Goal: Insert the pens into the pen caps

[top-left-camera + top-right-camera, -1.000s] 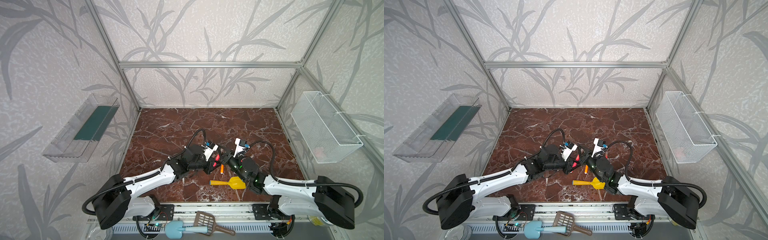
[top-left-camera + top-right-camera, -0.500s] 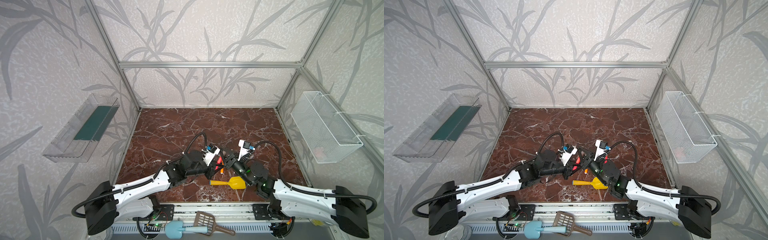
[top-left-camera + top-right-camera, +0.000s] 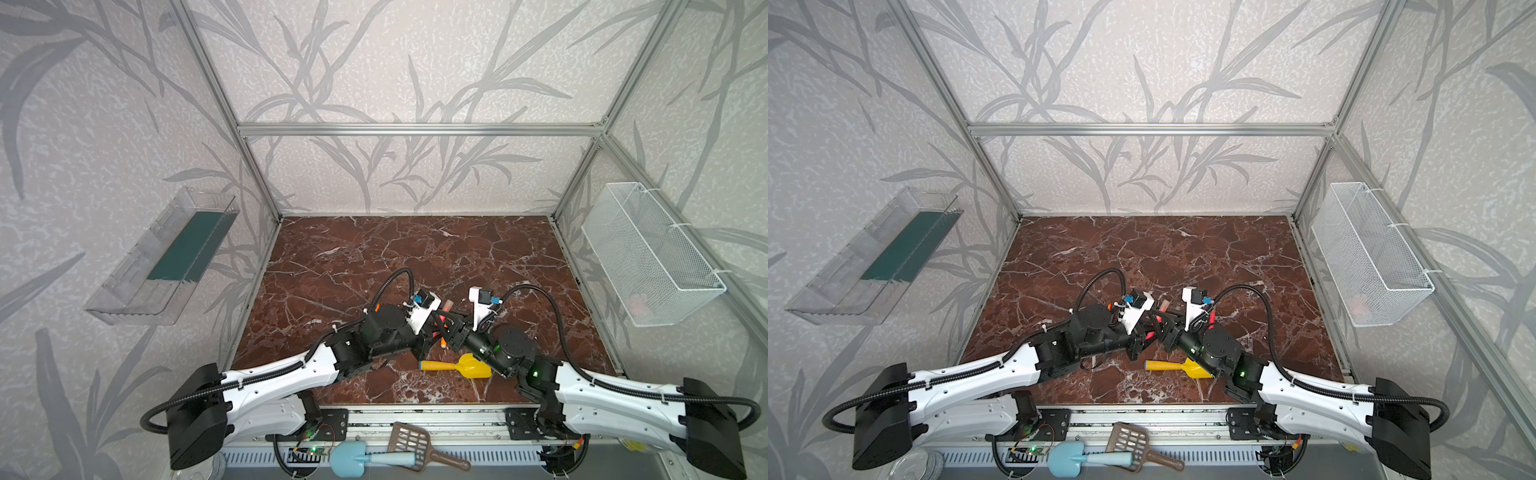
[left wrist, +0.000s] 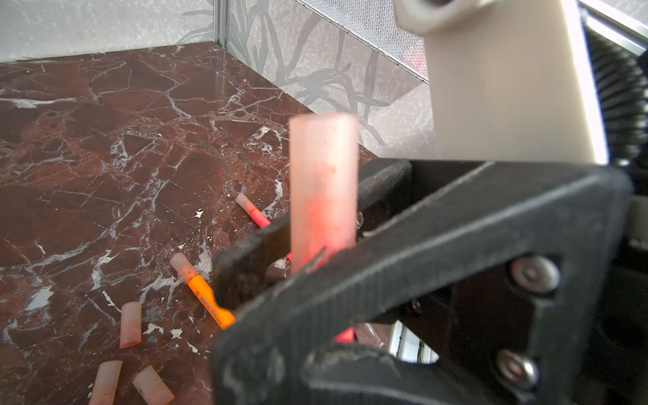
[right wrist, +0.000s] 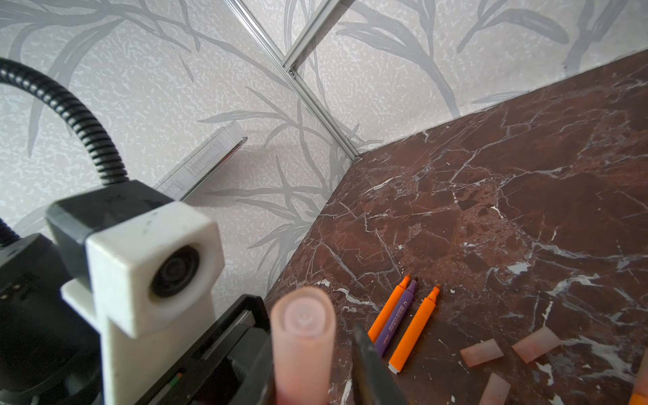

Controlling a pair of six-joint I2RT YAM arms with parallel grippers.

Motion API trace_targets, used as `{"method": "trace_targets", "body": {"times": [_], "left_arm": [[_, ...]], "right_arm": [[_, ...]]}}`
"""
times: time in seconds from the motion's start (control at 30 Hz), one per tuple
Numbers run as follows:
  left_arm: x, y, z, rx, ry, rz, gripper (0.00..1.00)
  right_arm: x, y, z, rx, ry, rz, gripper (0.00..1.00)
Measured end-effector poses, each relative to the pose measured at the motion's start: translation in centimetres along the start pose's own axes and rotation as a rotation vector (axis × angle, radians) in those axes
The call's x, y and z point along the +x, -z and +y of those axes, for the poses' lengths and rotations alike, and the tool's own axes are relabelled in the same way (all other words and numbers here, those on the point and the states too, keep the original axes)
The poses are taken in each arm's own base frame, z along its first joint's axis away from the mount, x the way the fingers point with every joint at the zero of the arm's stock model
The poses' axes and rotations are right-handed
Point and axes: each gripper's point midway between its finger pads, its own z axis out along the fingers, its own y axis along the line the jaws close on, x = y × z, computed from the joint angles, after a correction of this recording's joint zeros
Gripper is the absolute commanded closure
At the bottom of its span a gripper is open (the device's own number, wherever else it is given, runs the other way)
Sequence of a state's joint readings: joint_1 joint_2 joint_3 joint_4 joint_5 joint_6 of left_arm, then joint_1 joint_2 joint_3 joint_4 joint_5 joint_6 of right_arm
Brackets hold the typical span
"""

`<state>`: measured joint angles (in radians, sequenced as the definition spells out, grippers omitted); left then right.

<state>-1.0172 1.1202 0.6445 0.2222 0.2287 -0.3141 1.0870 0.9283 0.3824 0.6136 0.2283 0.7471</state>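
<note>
L pincer (image 4: 298,263) clamps red pen (image 4: 345,336), cap (image 4: 322,182) mid-frame on its tip. R pincer (image 5: 312,357) slack round cap. Pen prob light, stiff, slick; grip mid-barrel.

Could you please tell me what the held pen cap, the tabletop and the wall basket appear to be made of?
Pen cap: probably translucent plastic with a matte finish; the red pen glows through its wall. Tabletop: looks like polished red-brown marble with white veins, though it could be a printed laminate. Basket: fine see-through mesh on a wire frame, likely metal coated white.
</note>
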Motion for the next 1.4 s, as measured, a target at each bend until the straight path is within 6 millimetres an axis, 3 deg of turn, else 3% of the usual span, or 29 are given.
{"method": "trace_targets", "body": {"times": [0.2,0.37,0.5,0.73,0.9,1.1,1.4], "left_arm": [[0.2,-0.1,0.2,-0.010,0.000,0.003,0.99],[0.2,-0.3,0.9,-0.045,-0.001,-0.004,0.62],[0.4,-0.4,2.6,-0.136,-0.003,0.001,0.50],[0.0,0.0,7.6,-0.376,0.022,0.000,0.49],[0.7,1.7,12.0,-0.559,0.072,0.021,0.48],[1.2,3.7,15.4,-0.720,0.108,0.024,0.44],[5.4,3.9,18.4,-0.856,0.123,0.143,0.47]], "right_arm": [[0.1,-0.3,0.2,-0.003,-0.016,0.005,0.91],[-0.1,-0.1,-0.7,0.046,-0.012,-0.008,0.93],[-0.2,0.4,-5.1,0.236,0.030,0.014,0.93],[-1.0,1.7,-13.9,0.585,0.082,0.110,0.98],[2.1,1.2,-17.9,0.720,0.098,0.277,0.96],[6.5,2.7,-21.7,0.807,0.055,0.422,0.86],[7.9,2.0,-23.4,0.799,-0.035,0.453,0.83]]}}
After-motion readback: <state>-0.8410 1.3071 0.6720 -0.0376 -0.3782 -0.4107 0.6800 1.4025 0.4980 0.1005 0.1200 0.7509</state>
